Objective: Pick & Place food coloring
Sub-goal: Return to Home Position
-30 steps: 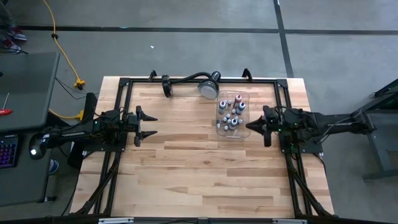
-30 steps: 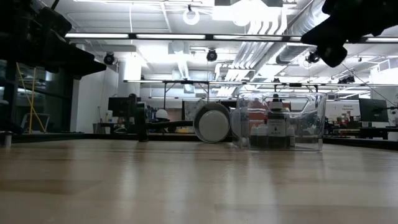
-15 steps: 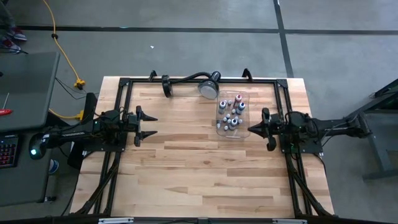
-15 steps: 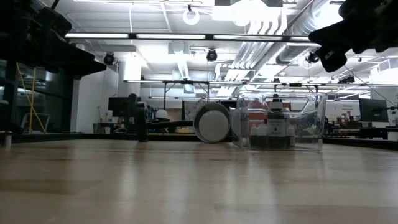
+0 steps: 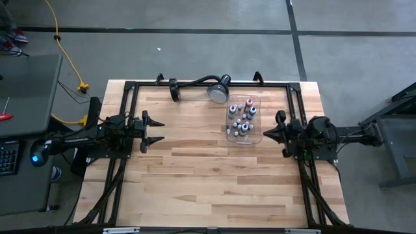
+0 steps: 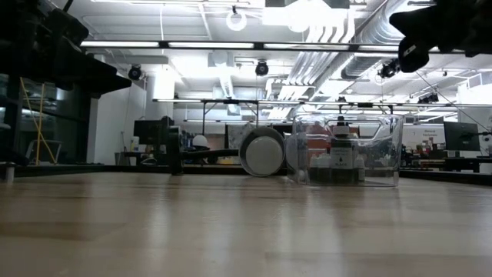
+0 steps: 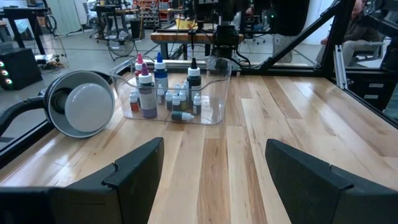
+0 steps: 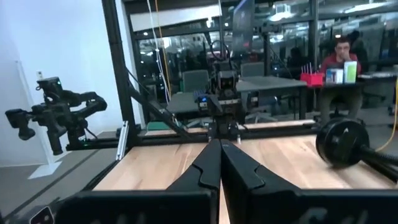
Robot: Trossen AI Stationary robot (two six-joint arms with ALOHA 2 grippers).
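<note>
The food coloring [image 5: 242,119] is a cluster of several small bottles. They stand on their bases inside a clear plastic tray [image 5: 255,136] at the table's far right; one lies on its side [image 7: 182,117]. My right gripper [image 5: 263,134] hovers shut just right of the tray, about level, touching nothing; its fingers meet in the right wrist view [image 8: 219,152]. My left gripper [image 5: 159,131] waits open at the table's left side, pointing across the table at the tray [image 7: 219,112]. In the low view the bottles [image 6: 342,158] show through the tray wall.
A round silver lamp head [image 5: 218,93] on a black gooseneck lies at the far edge, just left of the tray. A black frame rail [image 5: 208,84] borders the table. Bare wood [image 5: 208,175] spreads over the middle and near side. A person [image 8: 339,53] sits at a desk beyond the table.
My right arm has folded back toward the table's right edge, away from the tray. Its gripper has tipped up from slanting down to about level and rolled somewhat. The bottles and tray have stayed put.
</note>
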